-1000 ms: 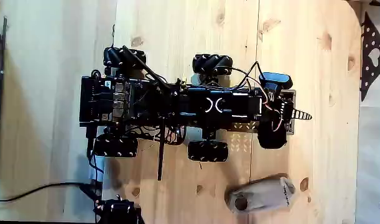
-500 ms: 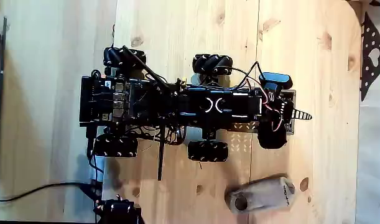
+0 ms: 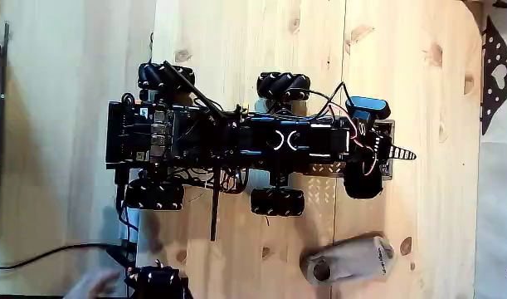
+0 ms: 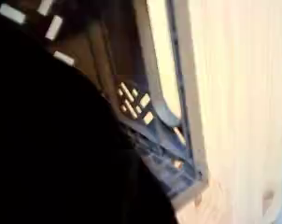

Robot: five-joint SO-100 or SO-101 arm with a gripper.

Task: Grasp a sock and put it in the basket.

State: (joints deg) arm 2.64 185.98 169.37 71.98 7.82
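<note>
Pale grey-white rolled sock (image 3: 349, 259) lies on the wooden bench (image 3: 236, 50), well apart from the tool (image 3: 407, 154); tool's opening cannot be told.

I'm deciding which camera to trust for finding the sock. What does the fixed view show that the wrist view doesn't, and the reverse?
The fixed view alone has the sock lying on the wooden floor below the wheeled robot, with the gripper pointing right. The wrist view alone gives a blurred close-up of the basket with its lattice wall, behind a large dark shape. Both share the pale wooden floor.
</note>
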